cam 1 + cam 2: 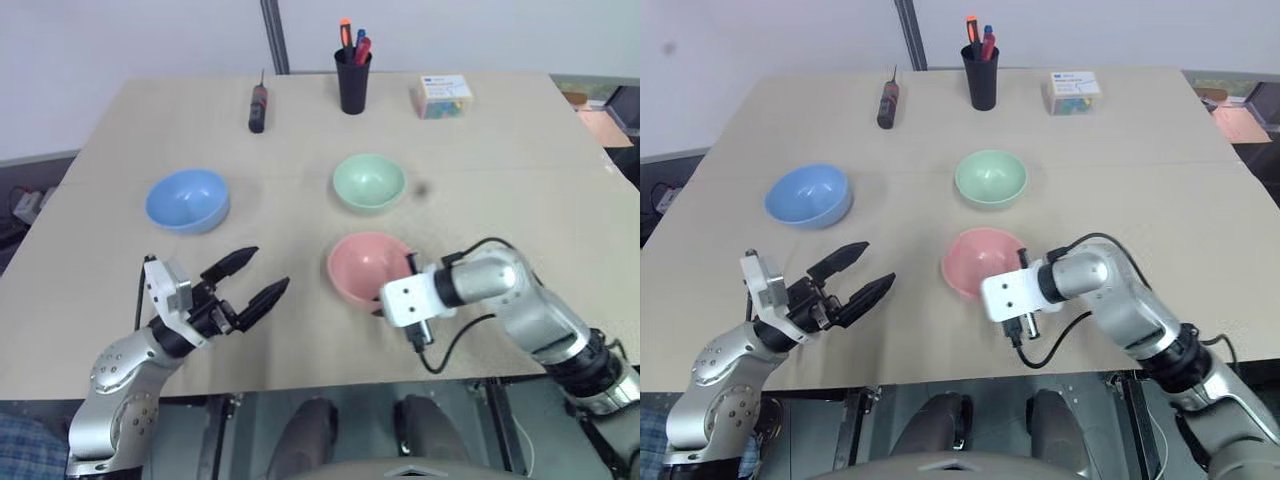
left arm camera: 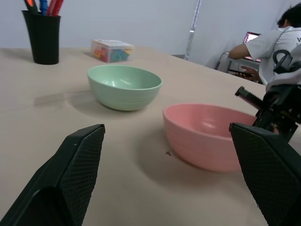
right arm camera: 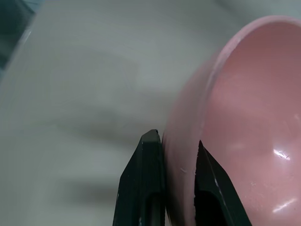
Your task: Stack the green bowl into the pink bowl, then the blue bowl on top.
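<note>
The right tool (image 1: 412, 268) is pinched shut on the near right rim of the pink bowl (image 1: 365, 262), one black finger inside the wall and one outside, as the right wrist view shows. The left tool (image 1: 252, 278) hangs spread wide with nothing in it, low over the counter (image 1: 520, 190), near its front edge.

The pink bowl sits at the front centre of the counter. The relation that matters next: the green bowl (image 1: 369, 180) lies directly beyond the pink one, farther from the robot, close to it but not touching. It sits closer to the right arm's side than to the left. The right tool is already taken up with the pink rim, so the judgement is that either it lets go to fetch the green bowl or the free left tool reaches across. The blue bowl (image 1: 188, 199) stands well apart to the left, just beyond the left tool, so the left arm is the nearer one for it.

All three bowls are round, smooth, plain plastic of matching size, upright and empty, with thin rims suited to a pinch. The counter is a matte pale tan board. At its far edge stand a black cup of pens (image 1: 353, 70), a dark screwdriver (image 1: 258, 107) lying flat, and a small clear box (image 1: 443, 96) of coloured pieces.
</note>
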Motion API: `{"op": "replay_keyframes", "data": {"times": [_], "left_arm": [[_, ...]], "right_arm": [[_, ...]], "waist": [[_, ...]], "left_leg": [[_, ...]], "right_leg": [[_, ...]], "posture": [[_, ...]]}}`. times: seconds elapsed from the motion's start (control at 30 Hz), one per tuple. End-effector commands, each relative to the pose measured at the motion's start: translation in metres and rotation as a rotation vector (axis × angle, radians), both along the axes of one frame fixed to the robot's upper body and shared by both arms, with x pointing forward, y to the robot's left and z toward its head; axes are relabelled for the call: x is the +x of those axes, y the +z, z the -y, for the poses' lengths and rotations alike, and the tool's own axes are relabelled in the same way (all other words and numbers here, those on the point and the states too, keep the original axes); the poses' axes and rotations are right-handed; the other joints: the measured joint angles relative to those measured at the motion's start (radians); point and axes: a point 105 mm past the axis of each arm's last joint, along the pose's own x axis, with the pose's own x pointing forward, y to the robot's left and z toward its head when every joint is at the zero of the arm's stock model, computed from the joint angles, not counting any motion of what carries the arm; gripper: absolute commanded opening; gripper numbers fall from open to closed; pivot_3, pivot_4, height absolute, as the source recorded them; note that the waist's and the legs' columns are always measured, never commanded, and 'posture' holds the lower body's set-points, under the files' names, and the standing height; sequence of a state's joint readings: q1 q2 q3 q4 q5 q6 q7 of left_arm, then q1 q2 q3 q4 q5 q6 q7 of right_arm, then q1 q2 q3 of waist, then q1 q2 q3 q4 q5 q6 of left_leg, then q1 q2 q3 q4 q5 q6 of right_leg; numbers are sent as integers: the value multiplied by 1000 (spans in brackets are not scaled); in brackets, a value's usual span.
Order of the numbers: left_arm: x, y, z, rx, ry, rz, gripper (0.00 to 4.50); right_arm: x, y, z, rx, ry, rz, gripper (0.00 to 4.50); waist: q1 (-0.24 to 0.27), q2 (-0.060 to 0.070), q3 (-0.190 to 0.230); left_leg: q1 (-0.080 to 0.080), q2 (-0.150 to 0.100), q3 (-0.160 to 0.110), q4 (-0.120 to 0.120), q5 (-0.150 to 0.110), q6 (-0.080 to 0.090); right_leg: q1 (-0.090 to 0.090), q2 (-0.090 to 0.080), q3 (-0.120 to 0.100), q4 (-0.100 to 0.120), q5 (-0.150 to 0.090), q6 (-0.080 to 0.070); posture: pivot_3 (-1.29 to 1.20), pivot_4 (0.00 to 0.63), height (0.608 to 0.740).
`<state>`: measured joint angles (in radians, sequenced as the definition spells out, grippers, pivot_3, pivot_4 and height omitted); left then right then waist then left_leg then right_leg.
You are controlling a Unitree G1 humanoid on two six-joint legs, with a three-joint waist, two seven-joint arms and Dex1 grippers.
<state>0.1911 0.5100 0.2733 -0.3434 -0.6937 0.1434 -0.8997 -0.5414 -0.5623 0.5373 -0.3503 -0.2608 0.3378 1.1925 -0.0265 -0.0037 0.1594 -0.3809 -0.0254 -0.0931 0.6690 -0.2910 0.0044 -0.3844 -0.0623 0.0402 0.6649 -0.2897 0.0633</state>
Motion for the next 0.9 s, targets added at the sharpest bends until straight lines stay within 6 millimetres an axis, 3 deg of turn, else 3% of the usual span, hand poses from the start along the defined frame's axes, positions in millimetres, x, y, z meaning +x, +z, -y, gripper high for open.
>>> {"op": "replay_keyframes", "data": {"times": [0.03,0.17,0.33,0.47,0.6,0.73,0.9], "left_arm": [[-2,10,-1,12,-8,42,4500],[-1,11,-1,9,-8,46,4500],[-1,12,0,4,-10,48,4500],[-1,13,2,-6,-11,53,4500],[0,14,2,-22,-1,60,4500],[8,24,-2,-108,55,86,4500],[13,28,-2,-113,78,108,4500]], "right_arm": [[13,9,-6,10,-26,83,1150],[17,9,-4,0,-32,95,2275],[14,18,3,10,-39,67,4387],[8,39,9,54,-40,3,4463],[16,77,15,135,-79,-27,4463],[42,109,15,253,-171,-9,4463],[78,112,6,322,-280,-1,4463]], "waist": [[4,0,0],[10,0,0],[10,0,0],[11,0,0],[8,0,0],[10,0,0],[9,0,0]], "left_leg": [[0,0,0,0,0,0],[-1,0,0,-1,0,0],[-2,0,0,-1,0,0],[-2,0,0,-1,0,0],[-2,1,1,-1,0,0],[-2,1,0,-1,0,0],[-3,0,1,-1,0,0]], "right_leg": [[0,0,0,0,0,0],[-2,0,0,-1,0,0],[-3,0,0,0,0,0],[-3,0,0,0,0,0],[-3,0,1,0,0,0],[-3,0,0,0,0,0],[-4,0,1,0,0,0]], "posture": [[0,150,740],[0,150,740],[0,150,740],[0,150,740],[0,150,740],[0,150,740],[0,150,740]]}}
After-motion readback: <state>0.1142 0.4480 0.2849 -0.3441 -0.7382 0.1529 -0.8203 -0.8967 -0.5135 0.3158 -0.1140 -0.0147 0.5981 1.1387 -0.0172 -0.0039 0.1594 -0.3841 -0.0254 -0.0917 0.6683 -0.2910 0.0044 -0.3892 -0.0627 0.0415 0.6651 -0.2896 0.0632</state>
